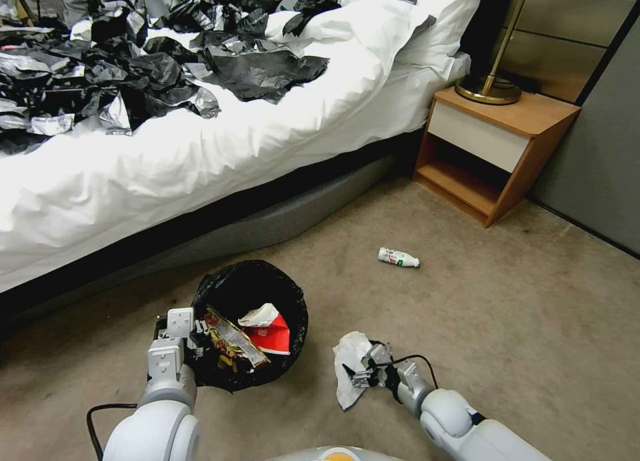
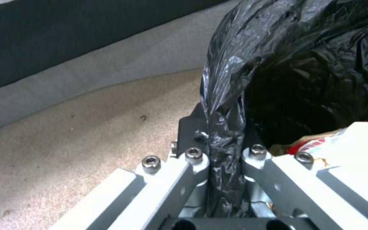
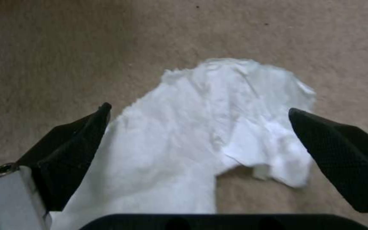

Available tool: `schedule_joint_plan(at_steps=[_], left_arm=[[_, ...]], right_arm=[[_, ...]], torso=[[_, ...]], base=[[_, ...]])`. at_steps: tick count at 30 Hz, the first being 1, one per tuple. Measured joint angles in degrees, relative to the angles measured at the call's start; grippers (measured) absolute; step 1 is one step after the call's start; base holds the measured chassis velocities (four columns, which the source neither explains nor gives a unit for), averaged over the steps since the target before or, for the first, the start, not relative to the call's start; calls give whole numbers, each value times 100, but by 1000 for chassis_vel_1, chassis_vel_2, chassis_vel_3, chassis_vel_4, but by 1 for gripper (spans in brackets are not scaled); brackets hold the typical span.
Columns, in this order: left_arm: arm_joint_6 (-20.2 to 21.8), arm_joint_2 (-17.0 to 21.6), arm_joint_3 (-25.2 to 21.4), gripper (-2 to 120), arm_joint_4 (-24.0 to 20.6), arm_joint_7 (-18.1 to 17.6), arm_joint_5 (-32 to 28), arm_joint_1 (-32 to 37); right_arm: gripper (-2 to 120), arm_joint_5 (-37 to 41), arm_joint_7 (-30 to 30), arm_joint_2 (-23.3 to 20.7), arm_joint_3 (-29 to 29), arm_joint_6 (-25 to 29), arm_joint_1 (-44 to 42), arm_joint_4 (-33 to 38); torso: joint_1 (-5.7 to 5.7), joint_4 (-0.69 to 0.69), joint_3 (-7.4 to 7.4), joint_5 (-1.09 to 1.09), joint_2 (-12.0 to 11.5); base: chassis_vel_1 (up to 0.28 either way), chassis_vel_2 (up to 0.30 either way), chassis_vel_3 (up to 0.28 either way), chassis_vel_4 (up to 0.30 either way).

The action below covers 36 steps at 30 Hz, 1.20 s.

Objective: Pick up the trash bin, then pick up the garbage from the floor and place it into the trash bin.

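Two black fingertips (image 3: pixel 81 143) sit spread wide on either side of a crumpled white tissue (image 3: pixel 201 134), so the right gripper (image 1: pixel 365 373) is open around it and not pinching anything. The tissue lies flat on the tan carpet (image 1: pixel 507 328), and from the head camera it's just to the right of the trash bin (image 1: pixel 248 321), low in the picture, with the right arm reaching in from the bottom right corner.

Over on the other side, the left gripper (image 2: pixel 226 159) has its fingers pressed together on the bin's rim, with a fold of the glossy black bag (image 2: pixel 226 105) squeezed between them. The wrist camera shows the plastic bunched up tight in that gap. Can't tell whether the bin is touching the floor or lifted a bit.

Inside the bin there's already some garbage: a red carton (image 1: pixel 273 334) with a bit of white paper on top and a yellowish wrapper (image 1: pixel 233 344) leaning across the near side.

Farther out, a small white bottle (image 1: pixel 398 257) lies on its side on the carpet, well apart from both grippers, toward the wooden nightstand (image 1: pixel 493 148). The bed (image 1: pixel 220 148) with white sheets runs along the back, and a pile of black bags (image 1: pixel 127 68) is scattered over it.
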Motion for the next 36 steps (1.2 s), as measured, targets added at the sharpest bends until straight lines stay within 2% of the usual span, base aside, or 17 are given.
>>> schedule_joint_plan(at_steps=[11,15,19,22,23,25,27,29,31,33,34,36], left_arm=[[-2,-13,-11,1,17,-1,0,-21],[-5,-6,-29,1,23,-3,-6,-18],[-7,-5,-31,1,35,-5,-12,-25],[-9,-5,-31,1,49,-6,-15,-35],[-9,-5,-31,1,49,-6,-15,-35],[-9,-3,-30,1,54,-7,-17,-42],[-9,-3,-30,1,55,-8,-17,-44],[-9,-1,-29,1,60,-8,-19,-45],[-9,-1,-28,1,60,-8,-20,-48],[-9,1,-28,1,60,-8,-21,-52],[-9,1,-28,1,60,-8,-21,-52],[-9,1,-26,1,60,-9,-23,-53]], right_arm=[[100,-312,-98,359,-17,232,93,-588],[96,-402,-137,425,35,357,106,-774],[87,-447,-152,427,77,419,83,-825],[75,-464,-167,396,120,471,52,-846],[75,-464,-167,396,120,471,52,-846],[64,-464,-172,357,151,487,46,-844],[60,-465,-174,349,157,489,44,-839],[51,-466,-176,341,166,502,37,-819],[48,-466,-176,337,173,504,37,-809],[39,-466,-165,310,185,505,40,-775],[39,-466,-165,310,185,505,40,-775],[29,-466,-146,291,186,508,51,-763]], torso=[[0,0,0,1,0],[0,0,0,0,0],[0,-1,-1,-1,0],[0,1,-1,2,1],[0,1,-1,2,1],[0,1,-1,3,1],[0,2,-1,2,0],[0,1,-1,3,1],[0,1,-1,1,0],[0,1,0,0,0],[0,1,0,0,0],[0,0,-1,0,0]], base=[[0,0,0,0],[0,0,0,0],[0,0,0,0],[0,0,0,0],[0,0,0,0],[0,0,0,0],[0,0,0,0],[0,0,0,0],[0,0,0,0],[0,0,0,0],[0,0,0,0],[0,0,0,0]])
